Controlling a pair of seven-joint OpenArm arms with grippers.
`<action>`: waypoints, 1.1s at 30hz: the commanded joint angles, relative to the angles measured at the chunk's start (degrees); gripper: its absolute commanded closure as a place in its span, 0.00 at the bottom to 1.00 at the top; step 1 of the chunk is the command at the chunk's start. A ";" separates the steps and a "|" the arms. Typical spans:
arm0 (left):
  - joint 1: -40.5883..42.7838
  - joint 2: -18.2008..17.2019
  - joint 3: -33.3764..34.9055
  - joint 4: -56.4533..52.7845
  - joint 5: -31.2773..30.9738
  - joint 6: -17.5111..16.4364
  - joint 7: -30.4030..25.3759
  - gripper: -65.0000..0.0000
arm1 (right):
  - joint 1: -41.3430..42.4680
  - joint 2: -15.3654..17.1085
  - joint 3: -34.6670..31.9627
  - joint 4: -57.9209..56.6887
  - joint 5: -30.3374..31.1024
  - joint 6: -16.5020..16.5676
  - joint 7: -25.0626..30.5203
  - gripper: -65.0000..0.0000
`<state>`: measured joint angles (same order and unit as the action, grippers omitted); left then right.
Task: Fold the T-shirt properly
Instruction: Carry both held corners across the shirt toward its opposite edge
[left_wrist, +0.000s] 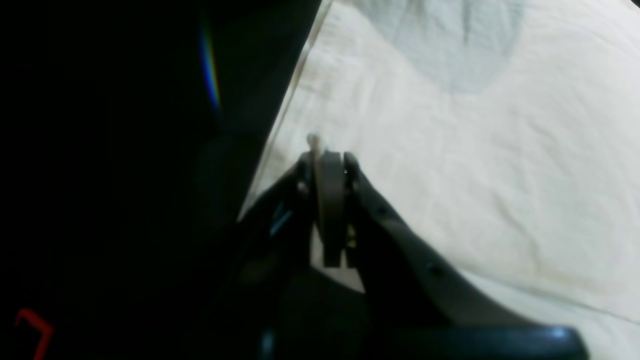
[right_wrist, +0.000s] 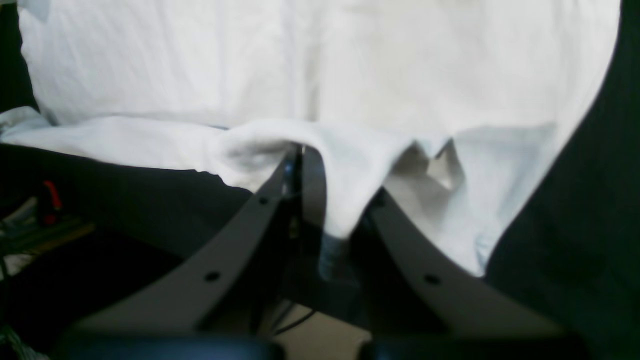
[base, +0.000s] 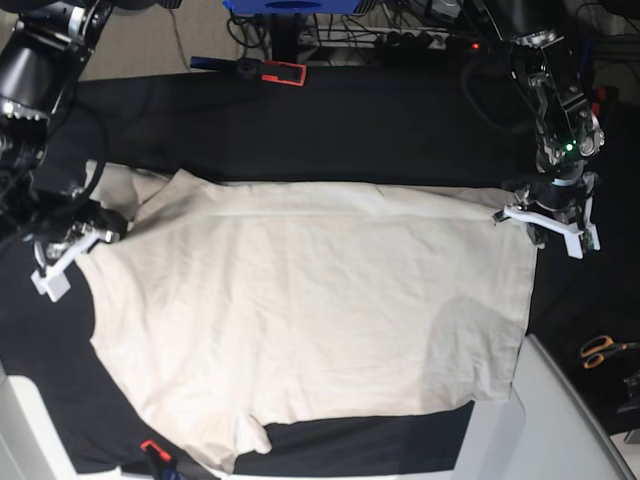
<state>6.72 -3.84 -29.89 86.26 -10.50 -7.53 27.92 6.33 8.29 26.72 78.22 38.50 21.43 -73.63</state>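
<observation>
The cream T-shirt (base: 310, 310) lies spread across the black tablecloth (base: 330, 130), with creases and one sleeve hanging toward the front edge. My left gripper (base: 515, 213) is at the shirt's right edge, shut on a pinch of the cloth. The left wrist view shows that gripper (left_wrist: 327, 162) closed with a pale strip of the T-shirt (left_wrist: 475, 175) between its fingers. My right gripper (base: 95, 238) is at the shirt's left edge. In the right wrist view this gripper (right_wrist: 300, 160) is shut, and a lifted fold of the T-shirt (right_wrist: 350, 75) drapes over its fingertips.
Orange-handled scissors (base: 600, 350) lie off the cloth at the right. A red and black clamp (base: 270, 70) sits at the table's far edge, with cables behind it. A white table edge (base: 560, 420) shows at the lower right, and a small red clip (base: 150, 447) at the front.
</observation>
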 joint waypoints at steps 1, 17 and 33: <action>-0.96 -0.78 -0.04 0.29 0.08 -0.07 -1.15 1.00 | 1.54 0.72 -0.21 -0.28 0.93 0.06 1.23 1.00; -7.12 -2.45 0.04 -7.53 0.17 -0.07 -1.15 1.00 | 9.89 4.94 -6.37 -12.59 1.02 0.06 8.61 1.00; -15.82 -2.98 0.04 -16.06 7.03 -0.07 -1.24 1.00 | 16.49 7.84 -15.95 -24.28 1.02 0.06 19.43 1.00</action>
<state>-8.12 -6.09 -29.78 69.43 -3.27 -7.57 27.75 21.10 15.16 10.70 53.06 38.54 21.41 -55.00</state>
